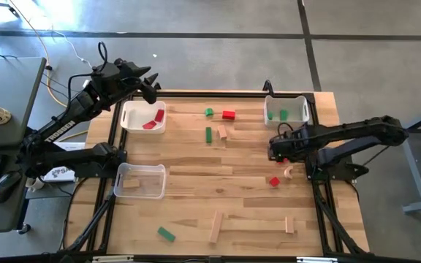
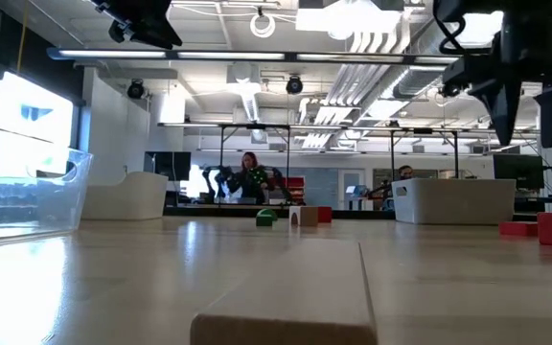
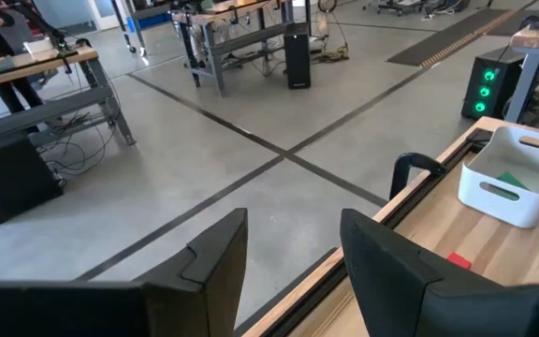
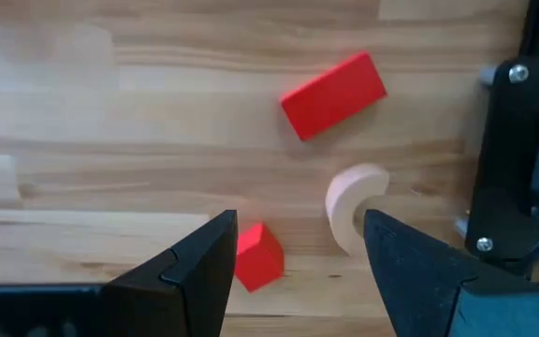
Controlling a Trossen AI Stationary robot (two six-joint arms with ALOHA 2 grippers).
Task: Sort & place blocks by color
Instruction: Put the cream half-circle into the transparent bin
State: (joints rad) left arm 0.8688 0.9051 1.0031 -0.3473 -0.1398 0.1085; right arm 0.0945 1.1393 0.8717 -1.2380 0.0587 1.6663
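Butcher-block planks make up the table (image 1: 196, 183), and the blocks lie scattered across it. The one the coming move seems to turn on is the small red cube (image 4: 256, 255). In the right wrist view it sits on the wood just past the right gripper (image 4: 293, 253), between the two spread fingers and close against the one at 9 o'clock. A longer red bar (image 4: 333, 95) lies farther out at about 12 o'clock, its long axis tilted up toward 2 o'clock. A pale curved wooden piece (image 4: 352, 206) stands just beside the finger at 3 o'clock. That gripper is partly open and holds nothing.

From above, the right gripper (image 1: 282, 150) hovers near the table's right edge, with a red block (image 1: 274, 181) and the pale piece (image 1: 289, 172) at roughly 6 o'clock from it. Red peeks out right under the gripper too, though the arm hides too much to say which block that is. The right arm is plainly the nearer one. The left gripper (image 1: 149, 82) hangs off the far edge beyond the white bin (image 1: 128, 119) that holds red pieces.

Only the wrist view shows the cube framed between the fingers. Only the high view shows where red belongs, well across the table at 9 o'clock, while the bin (image 1: 303, 111) at 12 o'clock holds green. The left gripper (image 3: 293, 248) is open and empty over bare floor
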